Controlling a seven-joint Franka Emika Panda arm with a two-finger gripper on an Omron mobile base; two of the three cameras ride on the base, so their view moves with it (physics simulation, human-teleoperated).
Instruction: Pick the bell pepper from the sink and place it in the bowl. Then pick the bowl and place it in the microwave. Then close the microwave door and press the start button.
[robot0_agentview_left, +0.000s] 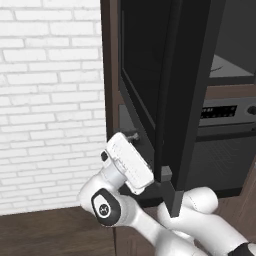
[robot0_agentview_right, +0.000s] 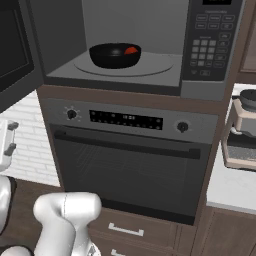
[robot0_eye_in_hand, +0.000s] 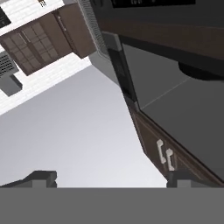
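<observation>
The microwave (robot0_agentview_right: 210, 45) stands open with its keypad on the right. On the turntable inside sits the black bowl (robot0_agentview_right: 112, 56), and the red bell pepper (robot0_agentview_right: 131, 50) lies in it. The microwave door (robot0_agentview_left: 192, 75) is swung out to the left, its edge also showing at the left of the right base view (robot0_agentview_right: 12, 45). My gripper (robot0_agentview_left: 134, 136) is open and holds nothing. It sits low beside the door's bottom edge, left of the oven (robot0_agentview_right: 11, 136). In the hand view the gripper's (robot0_eye_in_hand: 111, 178) fingertips (robot0_eye_in_hand: 43, 177) stand wide apart. The sink is out of view.
Below the microwave is a built-in oven (robot0_agentview_right: 130, 150) with two knobs, a display strip and a bar handle. Drawers (robot0_agentview_right: 125, 229) sit under it. A coffee machine (robot0_agentview_right: 242, 135) stands on the counter at right. A white brick wall (robot0_agentview_left: 50, 100) closes the left side.
</observation>
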